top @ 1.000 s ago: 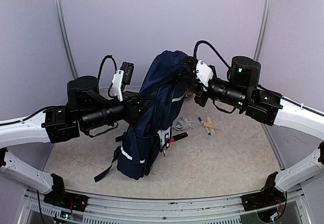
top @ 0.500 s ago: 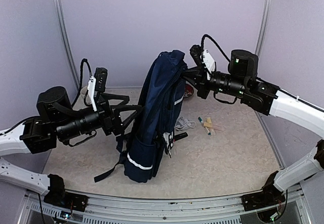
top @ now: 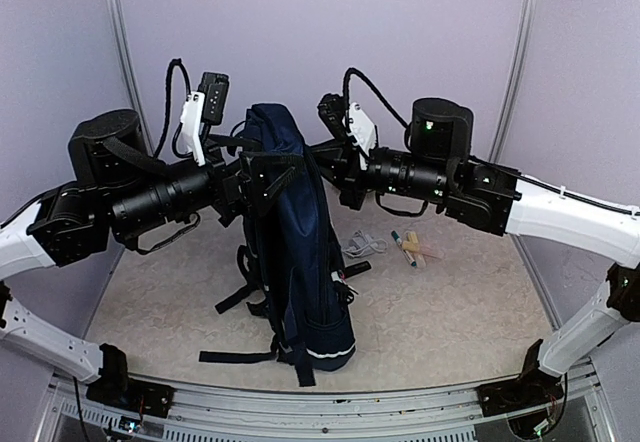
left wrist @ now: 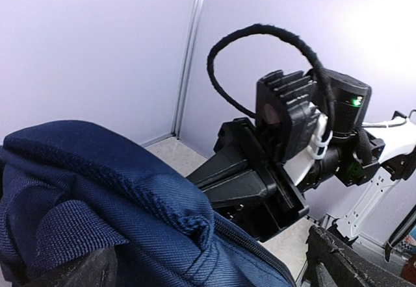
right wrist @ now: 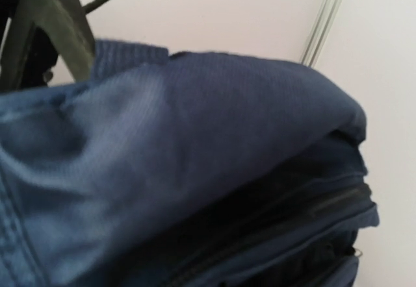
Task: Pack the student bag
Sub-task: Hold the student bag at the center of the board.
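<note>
The tall navy-blue fabric backpack point(top: 300, 252) stands upright mid-counter and blocks any straight path from 9 to 3 o'clock. At its top, the left claw point(top: 262, 170) reaches in from 9 o'clock with jaws wide, and the right claw point(top: 322, 159) pinches the fabric from 2 o'clock. The black left arm point(top: 150, 202) and black right arm point(top: 440, 177) bar the space there. Dark straps point(top: 235, 297) trail over the beige counter point(top: 450, 312) at 7 to 8 o'clock. A grey cord point(top: 360, 246) and short markers point(top: 406, 248) lie at 3 o'clock. Bare counter shows at 4 to 5 o'clock.
</note>
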Robot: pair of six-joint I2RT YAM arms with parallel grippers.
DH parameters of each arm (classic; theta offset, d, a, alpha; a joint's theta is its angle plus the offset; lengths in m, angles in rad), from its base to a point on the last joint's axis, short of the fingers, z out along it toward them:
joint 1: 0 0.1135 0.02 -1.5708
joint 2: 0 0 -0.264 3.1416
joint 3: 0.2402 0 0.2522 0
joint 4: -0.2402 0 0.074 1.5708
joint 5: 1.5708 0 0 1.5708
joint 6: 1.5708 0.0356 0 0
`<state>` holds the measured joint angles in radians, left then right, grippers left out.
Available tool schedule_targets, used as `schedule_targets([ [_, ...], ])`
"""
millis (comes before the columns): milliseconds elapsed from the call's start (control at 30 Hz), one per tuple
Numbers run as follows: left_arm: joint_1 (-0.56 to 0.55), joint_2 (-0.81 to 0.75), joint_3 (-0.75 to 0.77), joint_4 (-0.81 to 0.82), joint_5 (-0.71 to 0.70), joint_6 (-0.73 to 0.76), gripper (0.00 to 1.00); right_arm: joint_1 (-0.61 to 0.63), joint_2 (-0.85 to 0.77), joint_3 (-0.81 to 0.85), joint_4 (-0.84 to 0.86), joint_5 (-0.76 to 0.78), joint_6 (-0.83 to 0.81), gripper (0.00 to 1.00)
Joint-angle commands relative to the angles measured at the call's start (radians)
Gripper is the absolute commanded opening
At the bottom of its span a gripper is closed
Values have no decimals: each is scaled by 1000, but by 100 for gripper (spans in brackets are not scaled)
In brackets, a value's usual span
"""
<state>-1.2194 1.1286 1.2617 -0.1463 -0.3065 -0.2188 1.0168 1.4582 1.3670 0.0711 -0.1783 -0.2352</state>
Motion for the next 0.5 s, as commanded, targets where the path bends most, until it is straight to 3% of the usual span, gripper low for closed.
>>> schedule_targets([
  [0, -2, -49, -45, -96, -136, -89, 99, 41, 21, 54, 173, 31, 33, 0],
  [233, 2, -80, -69, -230, -230, -166, 99, 95, 56, 90, 188, 76, 18, 0],
  [367, 14, -98, -111, -184, -203, -170, 99, 117, 86, 117, 185, 87, 10, 0],
  [467, 24, -84, -121, -153, -143, -155, 90, 129, 104, 142, 172, 96, 5, 0],
])
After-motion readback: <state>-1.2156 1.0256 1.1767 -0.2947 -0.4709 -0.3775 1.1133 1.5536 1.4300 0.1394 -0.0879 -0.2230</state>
